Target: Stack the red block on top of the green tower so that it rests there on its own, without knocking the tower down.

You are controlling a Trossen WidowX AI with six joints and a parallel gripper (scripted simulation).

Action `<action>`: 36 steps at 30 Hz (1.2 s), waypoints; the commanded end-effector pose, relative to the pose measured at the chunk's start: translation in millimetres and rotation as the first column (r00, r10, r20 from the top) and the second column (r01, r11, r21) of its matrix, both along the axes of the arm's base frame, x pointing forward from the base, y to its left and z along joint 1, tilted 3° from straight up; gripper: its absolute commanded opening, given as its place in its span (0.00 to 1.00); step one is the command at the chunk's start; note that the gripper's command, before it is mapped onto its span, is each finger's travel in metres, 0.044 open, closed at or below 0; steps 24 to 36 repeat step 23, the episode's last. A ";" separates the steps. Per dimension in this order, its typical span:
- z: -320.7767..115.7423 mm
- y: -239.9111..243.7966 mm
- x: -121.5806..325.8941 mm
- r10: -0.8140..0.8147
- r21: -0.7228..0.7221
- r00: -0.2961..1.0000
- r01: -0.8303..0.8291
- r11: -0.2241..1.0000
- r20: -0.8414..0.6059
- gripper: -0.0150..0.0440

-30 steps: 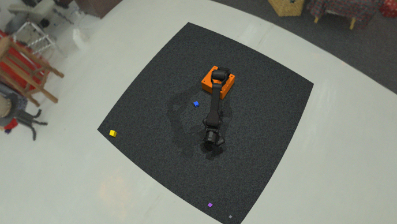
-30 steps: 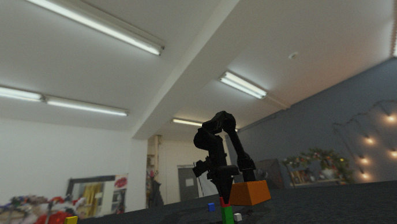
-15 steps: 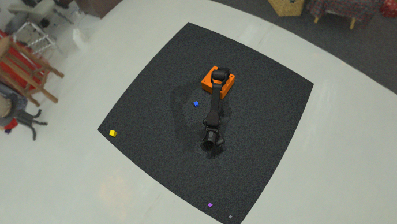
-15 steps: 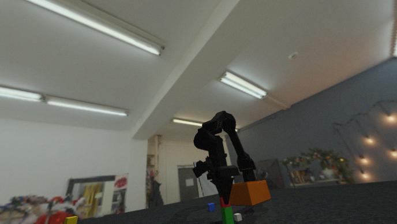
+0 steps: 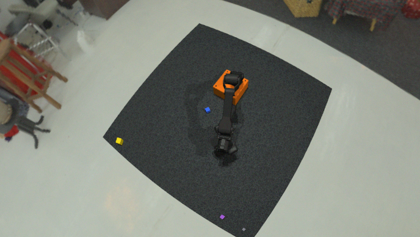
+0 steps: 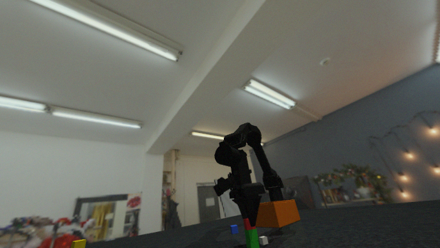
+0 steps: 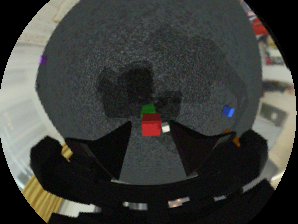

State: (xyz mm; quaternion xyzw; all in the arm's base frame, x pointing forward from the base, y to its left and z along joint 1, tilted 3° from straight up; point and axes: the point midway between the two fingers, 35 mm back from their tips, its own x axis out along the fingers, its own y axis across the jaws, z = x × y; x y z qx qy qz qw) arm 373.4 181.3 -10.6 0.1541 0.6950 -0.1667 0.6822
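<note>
The jaws stand apart and hold nothing, and the red block [image 6: 247,224] sits on top of the green tower [image 6: 251,238]. If the arm lifts away at an angle, a finger could catch the block and push the tower over. The tower's base is cut off in the exterior view, and the arm hides the stack from the top.

Fluorescent tube lights [image 6: 105,27] line the white ceiling above a blue-grey wall [image 6: 352,140].
</note>
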 end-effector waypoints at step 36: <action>-0.7 -0.2 -0.2 0.000 -0.001 1.000 0.000 1.000 -0.001 1.00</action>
